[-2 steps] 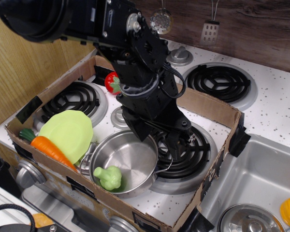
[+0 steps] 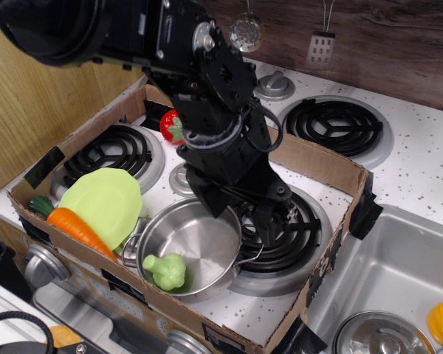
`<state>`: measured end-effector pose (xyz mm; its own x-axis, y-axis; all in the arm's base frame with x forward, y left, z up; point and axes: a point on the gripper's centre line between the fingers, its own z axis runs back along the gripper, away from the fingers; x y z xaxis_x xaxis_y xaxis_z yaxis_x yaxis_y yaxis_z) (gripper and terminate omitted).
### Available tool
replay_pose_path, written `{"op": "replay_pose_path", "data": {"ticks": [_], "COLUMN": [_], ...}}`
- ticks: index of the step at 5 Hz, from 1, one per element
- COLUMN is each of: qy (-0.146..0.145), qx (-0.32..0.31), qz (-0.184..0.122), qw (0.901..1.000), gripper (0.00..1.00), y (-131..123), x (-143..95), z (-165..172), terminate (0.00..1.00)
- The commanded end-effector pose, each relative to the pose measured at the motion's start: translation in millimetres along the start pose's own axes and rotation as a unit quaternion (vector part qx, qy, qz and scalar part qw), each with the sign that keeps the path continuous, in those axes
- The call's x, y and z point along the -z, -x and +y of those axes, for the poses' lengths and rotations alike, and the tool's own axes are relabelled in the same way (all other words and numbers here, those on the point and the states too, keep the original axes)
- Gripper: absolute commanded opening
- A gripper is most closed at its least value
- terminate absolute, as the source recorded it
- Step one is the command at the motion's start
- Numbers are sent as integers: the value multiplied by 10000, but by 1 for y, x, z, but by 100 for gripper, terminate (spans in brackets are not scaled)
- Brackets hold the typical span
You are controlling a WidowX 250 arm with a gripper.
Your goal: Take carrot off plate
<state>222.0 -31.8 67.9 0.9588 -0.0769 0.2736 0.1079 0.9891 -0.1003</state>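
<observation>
Although the carrot (image 2: 75, 228) lies nearest the camera, it is not yet off the plate (image 2: 103, 200): it rests along the plate's lower-left rim, against the front wall of the cardboard box (image 2: 321, 164), green stub pointing left. I cannot tell whether its tip touches the rim or merely sits just beside it. I judge the removal step as still to be done.

Just right of the plate stands the steel pot (image 2: 192, 243), with a green toy broccoli (image 2: 165, 271) inside it.

My end effector (image 2: 240, 214) hangs above the pot's far rim and the front-right burner (image 2: 295, 236), well apart from the carrot. Its fingers are separated and grip nothing (a clear gap shows between the two dark tips).

Compared with the frame 0.4 s ago, my arm has barely moved; the wrist now sits a little lower over the pot. The carrot, plate, pot and broccoli have not moved. This indicates a new approach, not a withdrawal after release.

Farther back, a red toy tomato (image 2: 171, 125) sits near the box's rear wall, partly hidden by my arm. A second rear burner (image 2: 340, 127) lies outside the box on the tabletop (image 2: 421, 169).
</observation>
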Motion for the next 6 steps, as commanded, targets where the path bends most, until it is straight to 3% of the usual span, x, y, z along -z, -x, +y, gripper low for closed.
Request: {"op": "replay_pose_path", "data": {"ticks": [1, 2, 3, 5, 6], "qy": [-640, -968, -1090, -1315, -1593], "qx": [-1277, -2474, -3617, -4838, -5101], "qz": [-1162, -1096, -857, -406, -299], "qw": [9829, 9578, 9219, 8643, 8447], "gripper": [100, 100, 100, 100, 100], "y": [-7, 1, 5, 20, 30], "x": [-23, -29, -23, -21, -23], "z": [31, 49, 68, 112, 131], "terminate": [0, 0, 0, 0, 0]}}
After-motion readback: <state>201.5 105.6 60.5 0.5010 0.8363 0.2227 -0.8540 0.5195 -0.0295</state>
